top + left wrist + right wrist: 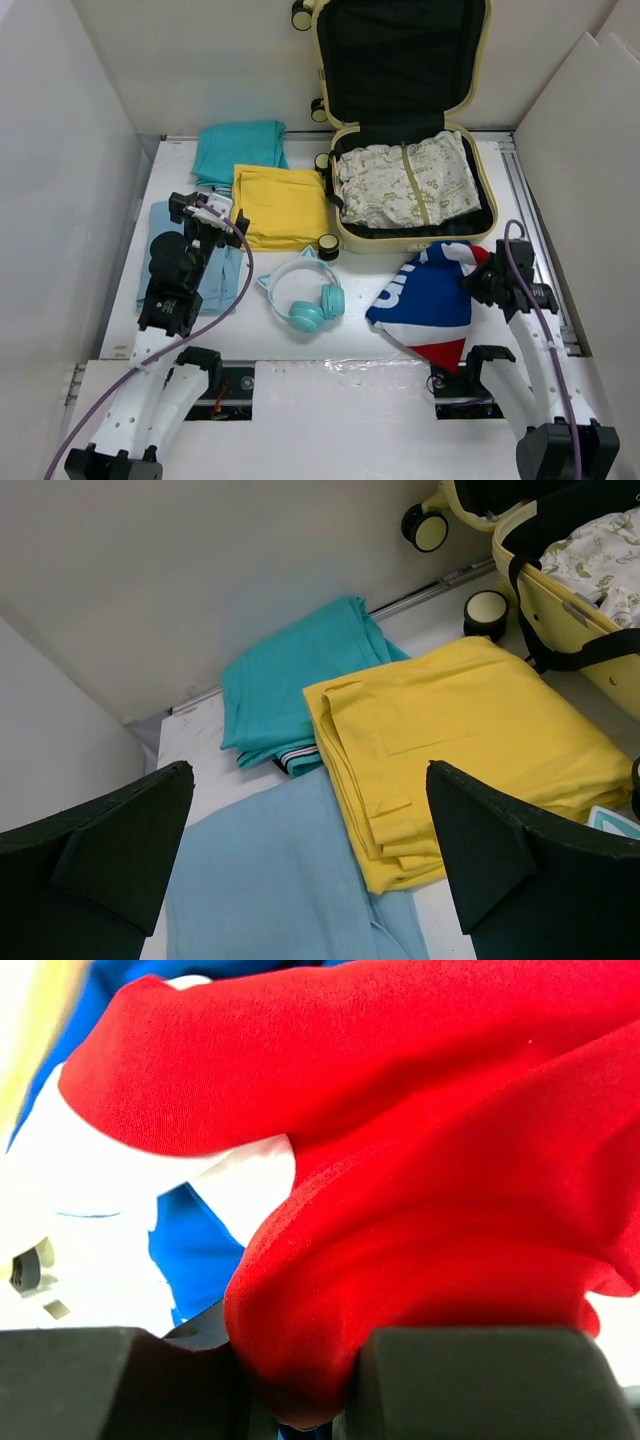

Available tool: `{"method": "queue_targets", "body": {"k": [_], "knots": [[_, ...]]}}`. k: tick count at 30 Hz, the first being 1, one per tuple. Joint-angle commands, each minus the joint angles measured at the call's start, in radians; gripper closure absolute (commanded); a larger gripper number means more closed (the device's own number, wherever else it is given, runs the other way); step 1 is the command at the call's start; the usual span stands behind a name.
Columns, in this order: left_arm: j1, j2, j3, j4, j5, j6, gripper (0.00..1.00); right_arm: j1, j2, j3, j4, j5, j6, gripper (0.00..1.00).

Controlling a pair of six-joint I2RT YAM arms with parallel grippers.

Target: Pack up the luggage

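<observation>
One grip: right jaws clamped on red fold of garment [420,1140], bunched between them, likely for lifting into luggage [380,243].
Left jaws: apart, empty.

The only writing in view is large white lettering on the blue part of the red, white and blue cloth [428,300]. Folds hide most of it, and only a few letters show.

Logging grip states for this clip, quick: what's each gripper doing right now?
Left gripper: open, holding nothing.
Right gripper: shut on the red-white-blue garment.
</observation>
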Motion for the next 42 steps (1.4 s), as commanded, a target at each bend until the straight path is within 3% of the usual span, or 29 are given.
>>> {"method": "queue_targets", "body": {"k": [1, 9, 15, 22, 28, 33, 37, 42], "knots": [[0.003, 0.0, 0.013, 0.059, 0.004, 0.013, 0.0, 0.007, -0.043, 0.129, -0.036, 0.029, -0.052, 1.0], [0.003, 0.009, 0.013, 0.068, 0.004, 0.013, 0.0, 0.007, -0.069, 0.313, -0.171, 0.064, -0.115, 1.0], [0.003, 0.009, 0.013, 0.068, 0.014, 0.013, 0.0, 0.007, -0.069, 0.433, -0.189, 0.01, -0.106, 1.0], [0.003, 0.018, 0.013, 0.068, 0.014, 0.013, 0.0, 0.007, 0.046, 0.694, -0.151, -0.109, -0.043, 1.0], [0.003, 0.018, 0.013, 0.077, 0.003, 0.013, 0.0, 0.031, 0.173, 0.717, 0.204, -0.223, 0.204, 1.0], [0.003, 0.027, 0.023, 0.031, 0.012, 0.002, 0.0, 0.166, 0.342, 0.746, 0.538, -0.047, 0.331, 1.0], [0.003, 0.027, 0.033, 0.004, 0.003, 0.002, 0.0, 0.197, 0.545, 0.803, 0.745, 0.047, 0.48, 1.0], [0.003, 0.027, 0.033, -0.03, -0.015, -0.007, 0.0, 0.243, 0.675, 0.789, 0.951, 0.219, 0.644, 1.0]]}}
